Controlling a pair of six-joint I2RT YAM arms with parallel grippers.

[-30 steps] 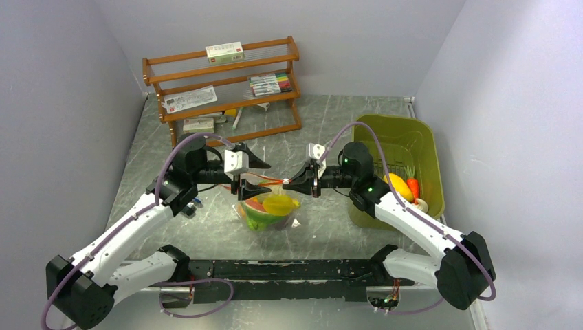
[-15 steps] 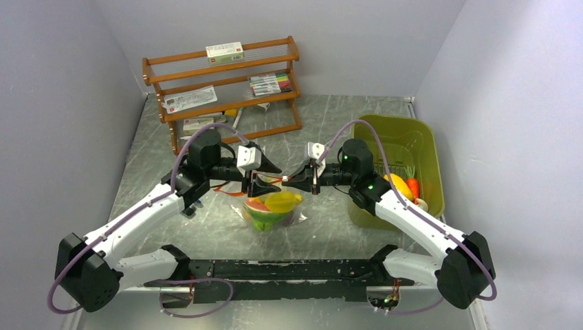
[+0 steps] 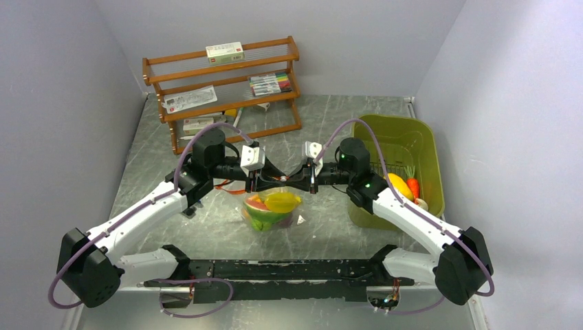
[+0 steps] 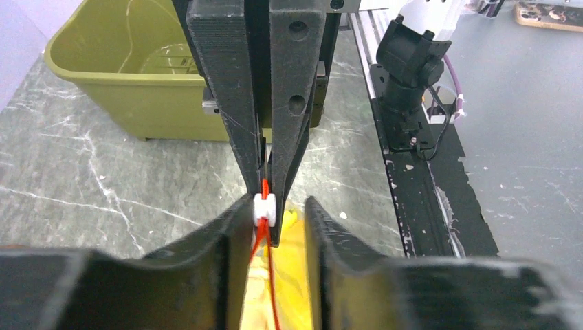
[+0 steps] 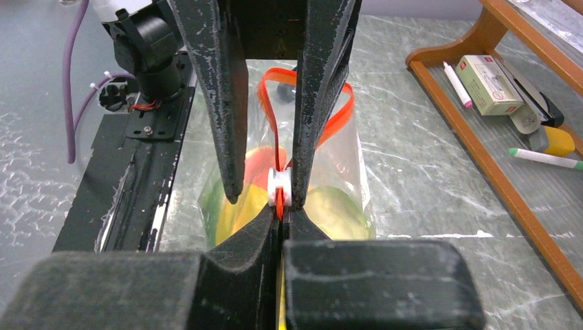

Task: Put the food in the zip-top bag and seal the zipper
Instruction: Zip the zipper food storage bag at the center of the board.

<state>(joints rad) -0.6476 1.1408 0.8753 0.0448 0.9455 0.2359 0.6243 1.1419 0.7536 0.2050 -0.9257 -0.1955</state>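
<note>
The two arms meet tip to tip above the middle of the table (image 3: 330, 124), and the zip-top bag (image 3: 292, 218) is under them, just in front of the bases. The right gripper (image 5: 282, 221) is closed, and it pinches the red-orange zipper (image 5: 342, 113) between its pads, right beside the white slider (image 5: 278, 190). The left gripper (image 4: 278, 205) comes from the opposite side with its jaws a little apart. The slider and the tip of the right gripper are in the gap between its fingers (image 4: 223, 240). The slider touches one finger, and the other finger stands clear of it, so the jaws do not clamp anything. Behind the slider the zipper makes an open loop, so this part of the bag mouth is not sealed. The food (image 3: 280, 201) is inside the bag; a yellow piece, a green piece and a red-orange piece show through the clear plastic. I cannot tell if the bottom of the bag rests on the table or hangs from the zipper. At the right side is the green bin (image 3: 430, 148), and a few more toy pieces (image 3: 401, 185) lie in it. A wooden rack (image 3: 292, 51) stands at the far edge.
</note>
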